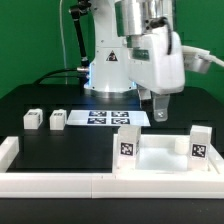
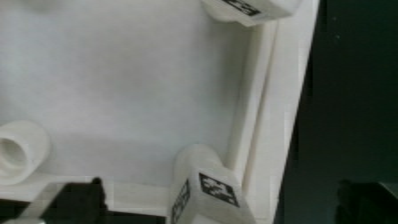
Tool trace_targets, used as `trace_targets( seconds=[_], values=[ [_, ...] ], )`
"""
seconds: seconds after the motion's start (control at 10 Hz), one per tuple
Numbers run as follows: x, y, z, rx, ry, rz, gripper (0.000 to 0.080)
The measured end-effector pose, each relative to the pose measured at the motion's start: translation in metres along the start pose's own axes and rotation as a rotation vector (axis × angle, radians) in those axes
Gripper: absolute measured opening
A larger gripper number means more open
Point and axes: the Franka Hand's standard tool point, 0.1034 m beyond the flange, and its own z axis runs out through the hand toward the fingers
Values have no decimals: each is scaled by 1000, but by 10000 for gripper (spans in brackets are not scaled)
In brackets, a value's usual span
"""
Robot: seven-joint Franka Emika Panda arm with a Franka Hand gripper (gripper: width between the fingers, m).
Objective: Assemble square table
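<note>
Arm (image 1: 150, 55) forward, hand (image 1: 160, 112) straight down, fingers (image 2: 68, 200) apart.

Arm (image 1: 150, 50) is all glossy white rounded shells, blue light (image 1: 88, 72) glowing down at the base, black cables (image 1: 76, 35) along the back, white two-finger gripper (image 1: 160, 112) on the end.

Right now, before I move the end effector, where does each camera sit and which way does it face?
Exterior view: off the arm, in front and raised, facing the arm's base across the border rail; shows the arm and end effector above the tabletop.
Wrist view: on the wrist, looking down into the tabletop along its rim; only the two dark fingertips show.
Shared: the tabletop and its two tagged legs.
</note>
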Motion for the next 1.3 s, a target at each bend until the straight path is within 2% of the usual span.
trace_targets(
  seconds=[0.3, 0.5, 0.6, 0.7, 0.8, 1.0, 1.3],
  values=[
    [1, 1, 1, -2, 1, -240, 649],
    [9, 11, -1, 14, 38, -621, 649],
    [14, 16, 0, 9, 67, -828, 649],
    [21, 24, 8, -13, 70, -991, 649],
    [27, 30, 16, -33, 65, -1068, 649],
    [28, 28, 14, -45, 74, -1184, 649],
    [31, 32, 17, -54, 70, -1192, 649]
  ],
)
